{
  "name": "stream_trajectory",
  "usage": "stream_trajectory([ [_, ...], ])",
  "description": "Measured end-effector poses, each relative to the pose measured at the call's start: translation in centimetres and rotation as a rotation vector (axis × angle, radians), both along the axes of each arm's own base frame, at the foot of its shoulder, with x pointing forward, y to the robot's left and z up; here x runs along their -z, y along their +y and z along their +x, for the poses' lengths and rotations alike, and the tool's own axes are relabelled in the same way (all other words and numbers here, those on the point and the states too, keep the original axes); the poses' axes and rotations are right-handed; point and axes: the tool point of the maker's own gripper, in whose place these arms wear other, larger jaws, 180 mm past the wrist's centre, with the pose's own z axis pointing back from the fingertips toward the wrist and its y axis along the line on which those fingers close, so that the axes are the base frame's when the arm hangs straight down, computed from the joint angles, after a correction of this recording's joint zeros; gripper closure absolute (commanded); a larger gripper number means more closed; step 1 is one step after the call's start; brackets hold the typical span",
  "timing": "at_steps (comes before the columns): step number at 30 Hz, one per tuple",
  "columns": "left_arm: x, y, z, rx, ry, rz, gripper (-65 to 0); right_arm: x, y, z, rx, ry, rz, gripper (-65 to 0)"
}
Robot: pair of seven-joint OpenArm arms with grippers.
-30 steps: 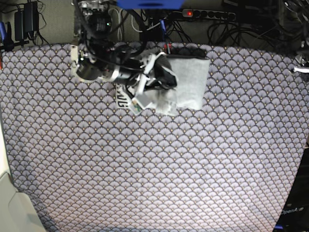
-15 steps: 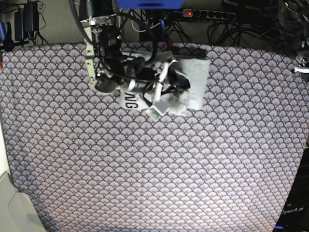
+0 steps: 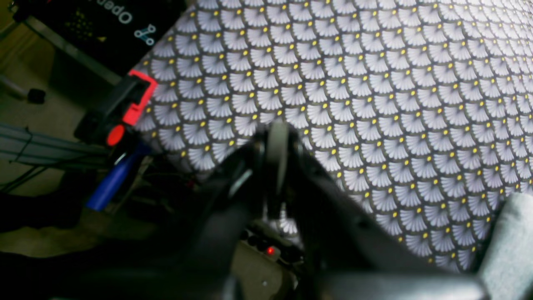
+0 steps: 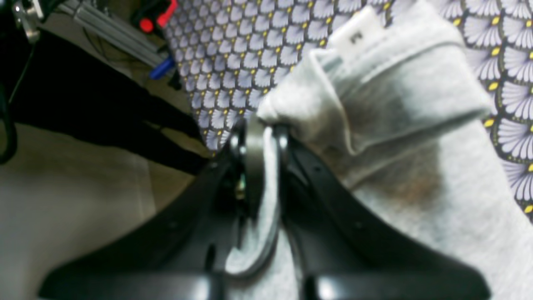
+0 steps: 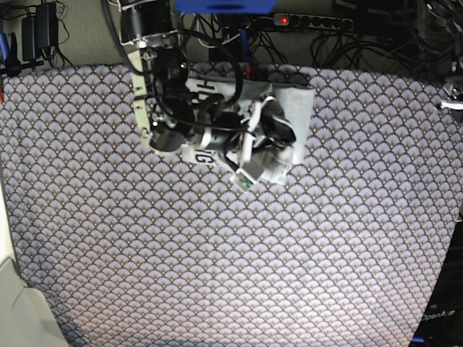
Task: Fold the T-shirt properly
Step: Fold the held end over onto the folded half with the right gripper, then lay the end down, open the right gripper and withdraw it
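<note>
Presently right fingers [image 4: 262,137] clamped on a pale fold of T-shirt [image 4: 399,125] bunched just beyond their tips; left fingers [image 3: 277,137] pressed together, empty, over patterned tabletop [image 3: 395,83].

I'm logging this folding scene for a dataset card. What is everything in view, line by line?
T-shirt: one, pale grey with black lettering, bunched at the table's far edge.
Table cloth: one, purple-grey fan pattern with yellow dots, covering the table.
Power strip: one, black with a red light, behind the table.
Clamp: one, black and red, at the table edge.
Right gripper: one, black, shut on a fold of the T-shirt.
Left gripper: one, black, shut, holding nothing, over the cloth.
</note>
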Motion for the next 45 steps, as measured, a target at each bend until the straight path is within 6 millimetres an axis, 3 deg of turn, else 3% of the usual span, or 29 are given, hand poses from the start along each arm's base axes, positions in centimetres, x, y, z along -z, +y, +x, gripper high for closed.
stream_trajectory([
  [5, 0.1, 0.0, -0.1, 0.000, 0.003, -0.001, -0.4, 2.3, 0.2, -0.6, -0.017, 0.080, -0.018, -1.1],
  [12, 0.1, 0.0, -0.1, 0.000, 0.003, -0.001, -0.4, 3.0, 0.4, -0.7, -0.024, 0.109, -0.017, -22.7],
  [18, 0.1, 0.0, -0.1, 0.000, 0.003, -0.001, -0.4, 2.6, 0.3, -0.5, -0.022, 0.093, -0.020, -24.0],
  [20, 0.1, 0.0, -0.1, 0.000, 0.003, -0.001, -0.4, 1.2, 0.1, -0.1, -0.020, 0.040, -0.024, -24.0],
  [25, 0.1, -0.1, 0.0, 0.002, 0.000, -0.003, -0.4, -5.3, 2.0, -0.1, -0.074, -0.180, 0.040, -24.0],
  [27, 0.1, -0.1, 0.1, 0.002, -0.001, -0.003, -0.4, -6.4, 2.0, -0.3, -0.074, -0.210, 0.054, -24.0],
  [29, 0.1, -0.2, 0.0, 0.001, 0.001, -0.005, -0.4, -5.7, 1.4, -0.1, -0.066, -0.203, 0.032, -24.0],
  [36, 0.2, -0.2, 0.0, 0.000, 0.000, -0.008, -0.4, 0.0, -3.1, -1.9, -0.077, -0.109, -0.127, -24.0],
  [45, 0.1, -0.5, 0.4, -0.006, -0.018, -0.019, -0.4, 1.4, -6.5, -1.8, 0.000, -0.069, -0.159, -24.0],
])
